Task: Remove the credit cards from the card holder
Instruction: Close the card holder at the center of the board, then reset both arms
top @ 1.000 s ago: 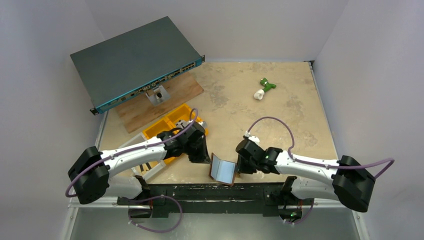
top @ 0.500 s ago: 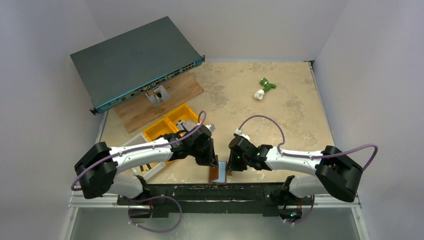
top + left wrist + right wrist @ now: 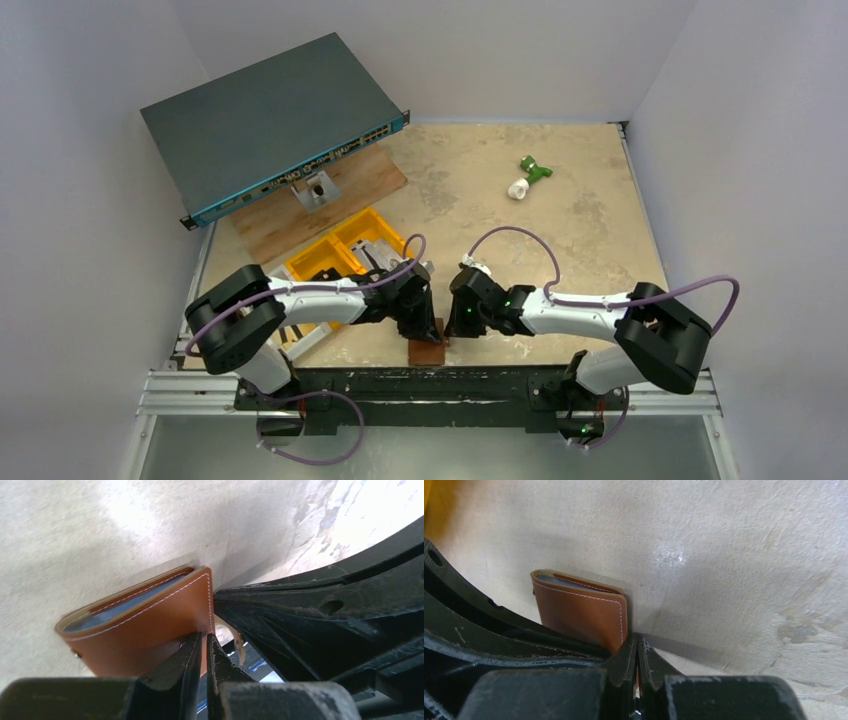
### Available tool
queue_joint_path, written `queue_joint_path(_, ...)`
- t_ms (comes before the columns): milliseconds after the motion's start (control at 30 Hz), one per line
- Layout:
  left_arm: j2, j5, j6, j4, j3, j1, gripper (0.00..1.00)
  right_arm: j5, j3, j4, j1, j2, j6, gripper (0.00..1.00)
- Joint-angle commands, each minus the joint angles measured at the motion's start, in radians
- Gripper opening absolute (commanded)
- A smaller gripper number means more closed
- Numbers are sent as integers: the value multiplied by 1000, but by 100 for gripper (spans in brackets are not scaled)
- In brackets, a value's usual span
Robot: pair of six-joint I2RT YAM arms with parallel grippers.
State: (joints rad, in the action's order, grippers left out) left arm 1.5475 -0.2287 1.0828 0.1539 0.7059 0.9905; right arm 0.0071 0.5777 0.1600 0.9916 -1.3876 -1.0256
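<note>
Card holder (image 3: 427, 352) first, from the top camera: brown, folded shut, at the near edge of the desk (image 3: 560, 250), touching the black rail (image 3: 500, 381). Both my arms reach low and inward and meet just above it, left claw (image 3: 431, 327) and right claw (image 3: 449, 327) side by side. Behind the card holder to the left sits a yellow bin (image 3: 345, 255). Farther back are a wooden board (image 3: 335, 200) and a tilted network switch (image 3: 265, 125). A green-and-white piece (image 3: 527, 178) lies well behind it to the right.

On the left wrist camera I see white stitching on the leather. A grey-blue strip (image 3: 125, 605) shows between the leaves; card or lining, I cannot tell. The left claw's fingers are nearly together, pinching the holder's edge.

On the right wrist camera the holder stands upright. The right claw is clamped tight on its corner, with a sliver of brown between the fingers.
</note>
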Motion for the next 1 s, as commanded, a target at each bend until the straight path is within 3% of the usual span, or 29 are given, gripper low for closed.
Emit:
queue_joint_path(0, 70, -19, -7, -102, -28, 4, 9, 2, 26, -4, -2, 28, 6, 0)
queue_joint_path(167, 64, -28, -26, -103, -30, 4, 11, 16, 34, 20, -2, 49, -1, 0)
queue_joint_path(567, -135, 70, -117, 95, 13, 1, 13, 45, 82, 67, -2, 73, 8, 2)
queue_joint_path(967, -200, 85, -145, 155, 7, -28, 13, 54, 100, 84, -2, 90, 12, 3)
